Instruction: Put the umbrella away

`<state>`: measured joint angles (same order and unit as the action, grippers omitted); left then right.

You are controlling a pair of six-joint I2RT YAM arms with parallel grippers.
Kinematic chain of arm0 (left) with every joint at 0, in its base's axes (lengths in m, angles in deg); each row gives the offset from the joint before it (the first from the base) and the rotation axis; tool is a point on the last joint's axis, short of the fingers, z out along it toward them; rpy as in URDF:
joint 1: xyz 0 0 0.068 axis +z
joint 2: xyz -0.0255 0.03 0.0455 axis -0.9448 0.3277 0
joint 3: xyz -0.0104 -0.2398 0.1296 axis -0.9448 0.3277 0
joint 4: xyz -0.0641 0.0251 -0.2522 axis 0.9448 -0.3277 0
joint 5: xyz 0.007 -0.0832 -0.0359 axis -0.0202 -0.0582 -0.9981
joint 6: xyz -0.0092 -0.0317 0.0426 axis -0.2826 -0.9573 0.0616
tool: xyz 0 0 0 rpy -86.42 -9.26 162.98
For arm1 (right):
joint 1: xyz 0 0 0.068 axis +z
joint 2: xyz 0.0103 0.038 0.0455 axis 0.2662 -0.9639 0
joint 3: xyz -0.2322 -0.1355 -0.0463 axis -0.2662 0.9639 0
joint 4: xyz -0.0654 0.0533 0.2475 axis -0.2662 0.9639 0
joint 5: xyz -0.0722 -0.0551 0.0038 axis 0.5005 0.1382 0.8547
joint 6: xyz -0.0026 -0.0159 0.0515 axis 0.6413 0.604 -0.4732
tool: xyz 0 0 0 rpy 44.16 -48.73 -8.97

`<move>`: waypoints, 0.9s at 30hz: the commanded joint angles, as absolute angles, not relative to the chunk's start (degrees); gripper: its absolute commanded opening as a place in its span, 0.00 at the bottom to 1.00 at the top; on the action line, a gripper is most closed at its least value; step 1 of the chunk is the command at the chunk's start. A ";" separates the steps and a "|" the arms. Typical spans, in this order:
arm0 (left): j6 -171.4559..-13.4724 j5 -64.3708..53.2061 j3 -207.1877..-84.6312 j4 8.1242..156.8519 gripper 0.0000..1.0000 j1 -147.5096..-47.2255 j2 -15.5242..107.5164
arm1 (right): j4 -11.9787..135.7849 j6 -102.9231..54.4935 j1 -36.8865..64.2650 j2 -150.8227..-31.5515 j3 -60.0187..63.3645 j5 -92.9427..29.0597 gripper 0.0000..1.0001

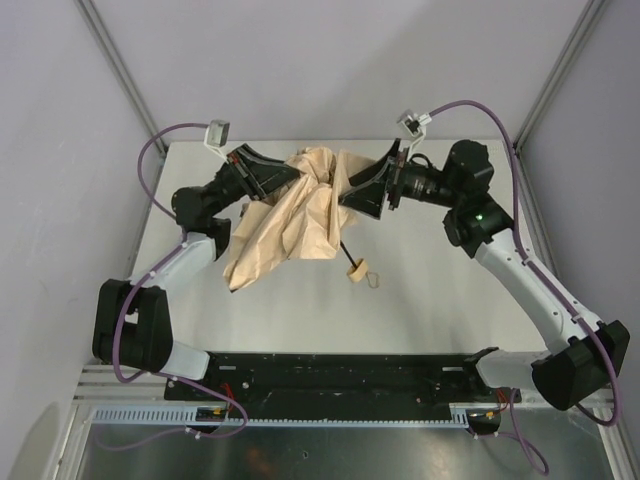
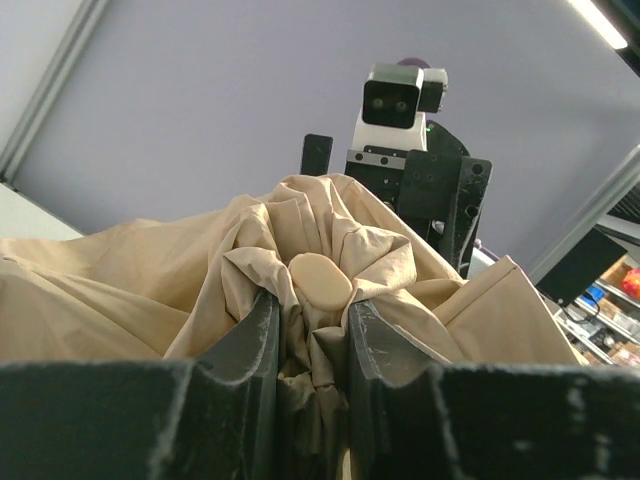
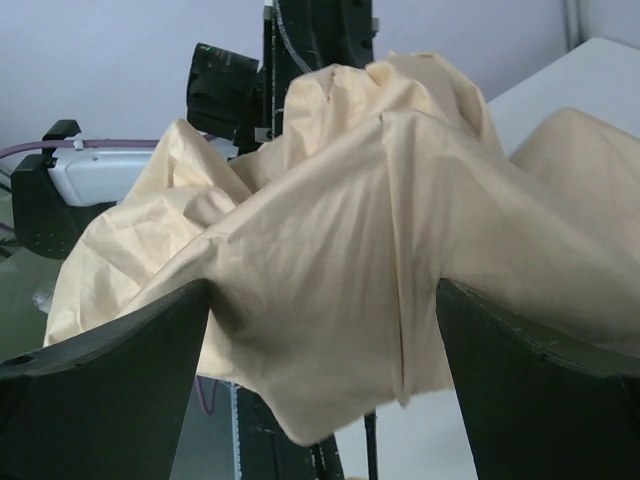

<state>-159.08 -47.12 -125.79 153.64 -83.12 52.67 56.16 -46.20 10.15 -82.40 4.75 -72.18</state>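
Observation:
The umbrella is held up half collapsed above the white table, its tan canopy crumpled in a heap. Its thin black shaft runs to the small wooden handle with a loop, toward the near side. My left gripper is shut on bunched canopy fabric just below the round tan tip cap; in the left wrist view the left gripper pinches that fabric. My right gripper faces it from the right, open. In the right wrist view the right gripper has canopy fabric hanging between its wide-spread fingers.
A black rail runs along the table's near edge between the arm bases. Grey walls and metal posts enclose the back and sides. The right arm's camera head sits just behind the canopy, opposite the left gripper.

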 commanded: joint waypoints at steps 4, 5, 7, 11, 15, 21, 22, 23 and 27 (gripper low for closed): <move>-161.19 -50.22 -128.50 170.80 0.00 -86.02 51.71 | 63.25 -37.52 17.07 -84.65 -1.65 -62.24 0.99; -161.20 -50.36 -128.76 170.85 0.00 -86.35 51.71 | 65.14 -36.25 18.22 -85.21 -2.69 -60.32 0.99; -161.30 -50.42 -129.11 170.83 0.00 -87.00 51.78 | 68.22 -34.42 20.60 -86.67 -4.54 -57.54 0.99; -161.49 -50.99 -130.15 170.86 0.00 -88.23 51.87 | 74.85 -29.52 26.45 -89.38 -8.07 -49.27 0.99; -161.75 -51.12 -130.53 170.85 0.00 -88.61 51.95 | 80.27 -26.97 30.49 -90.08 -10.96 -42.73 0.99; -162.09 -51.79 -130.77 170.86 0.00 -88.66 52.07 | 85.46 -24.87 32.08 -86.98 -11.43 -35.75 0.99; -162.09 -51.98 -130.86 170.89 0.00 -88.64 52.24 | 86.04 -25.00 31.83 -86.25 -11.40 -36.57 0.99; -162.18 -52.03 -131.00 170.85 0.00 -88.59 52.42 | 86.46 -25.11 31.58 -85.27 -11.30 -37.86 0.99; -163.21 -52.34 -131.43 170.86 0.00 -88.54 53.40 | 87.70 -27.21 27.68 -81.85 -10.77 -43.37 0.99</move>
<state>-160.76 -53.68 -127.74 153.81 -88.08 53.26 84.84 -26.57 31.00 -86.49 -9.52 -39.87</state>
